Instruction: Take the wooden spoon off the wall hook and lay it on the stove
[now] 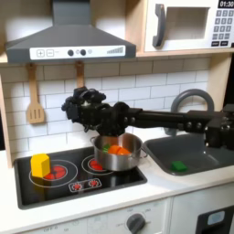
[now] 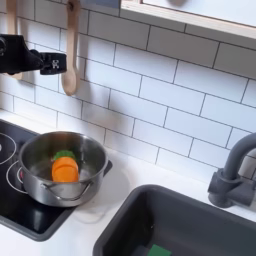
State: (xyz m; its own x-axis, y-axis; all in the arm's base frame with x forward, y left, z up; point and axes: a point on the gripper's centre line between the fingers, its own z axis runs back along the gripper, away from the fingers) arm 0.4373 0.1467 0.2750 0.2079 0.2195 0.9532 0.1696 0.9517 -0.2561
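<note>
The wooden spoon [image 2: 71, 62] hangs bowl-down on the tiled wall; in the first exterior view its handle [image 1: 79, 73] shows under the range hood. My gripper [image 1: 79, 102] is up at the wall over the spoon's bowl, which it hides in the first exterior view. In the second exterior view the gripper [image 2: 55, 64] comes in from the left, with one fingertip [image 2: 51, 63] against the bowl's left edge. The fingers do not grip the spoon. Below lies the black stove [image 1: 73, 186] [image 2: 12, 205] with red burner rings.
A steel pot [image 1: 117, 152] [image 2: 64, 166] holding orange and green toy food stands on the right burner. A yellow block [image 1: 39, 164] sits on the left burner. A slotted spatula [image 1: 35, 97] hangs further left. The sink [image 1: 187, 155] [image 2: 180, 225] and faucet [image 1: 192, 97] [image 2: 236, 170] are at the right.
</note>
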